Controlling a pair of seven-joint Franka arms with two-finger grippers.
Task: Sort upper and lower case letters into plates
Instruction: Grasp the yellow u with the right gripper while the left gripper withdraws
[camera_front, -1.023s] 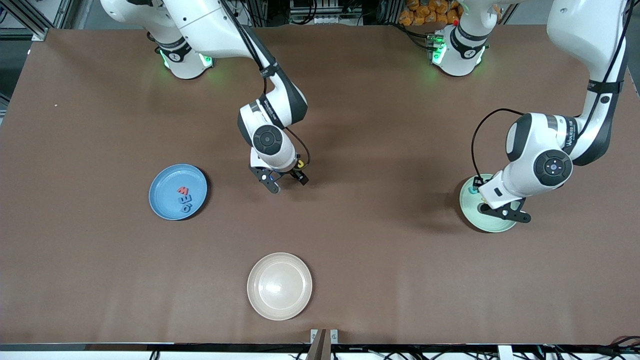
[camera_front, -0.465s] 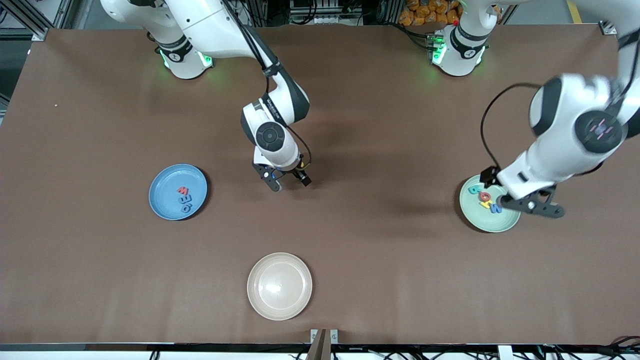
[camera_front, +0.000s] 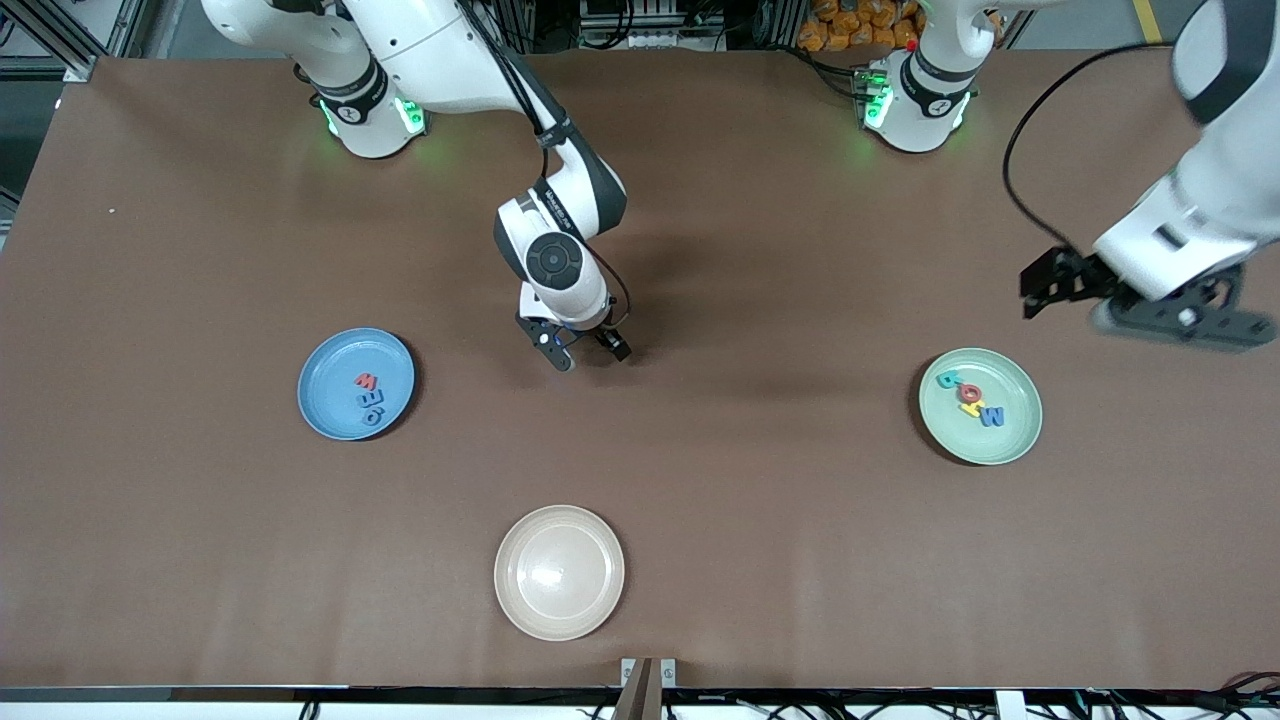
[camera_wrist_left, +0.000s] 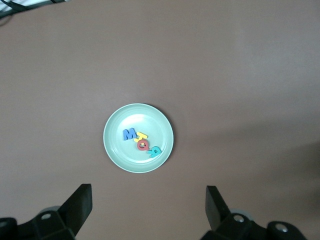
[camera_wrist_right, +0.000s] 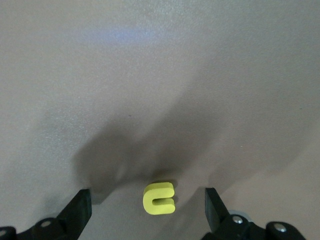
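Now that the left arm has swung up and away toward its own end of the counter (camera_front: 150, 250), the front view shows the mint green plate (camera_front: 1022, 430) fully uncovered, where a second ago the arm hung low over it. The left gripper (camera_front: 1135, 300) is in the air over bare counter just beside that plate, jaws apart and empty. Four letters lie in the mint plate: a teal letter (camera_front: 946, 380), a red ring-shaped letter (camera_front: 970, 394), a small yellow letter (camera_front: 968, 407) and a blue M (camera_front: 991, 416). Three more, a red letter (camera_front: 366, 381) on top, sit in the blue plate (camera_front: 322, 395) toward the right arm's end. The beige plate (camera_front: 515, 600), nearest the camera, holds nothing. The right gripper (camera_front: 580, 347) has shifted only slightly and hangs low over mid-counter, jaws apart.

From the left wrist view, the mint plate lies well below, its four letters clustered and touching, with the spread fingers (camera_wrist_left: 80, 202) holding nothing. That reads as a drop just completed.

From the right wrist view, a yellow lowercase c (camera_wrist_right: 159, 198) lies flat on the counter between the open fingers (camera_wrist_right: 212, 205), not yet gripped. It looks like the last loose letter, so the sort appears nearly done once it reaches the correct plate.
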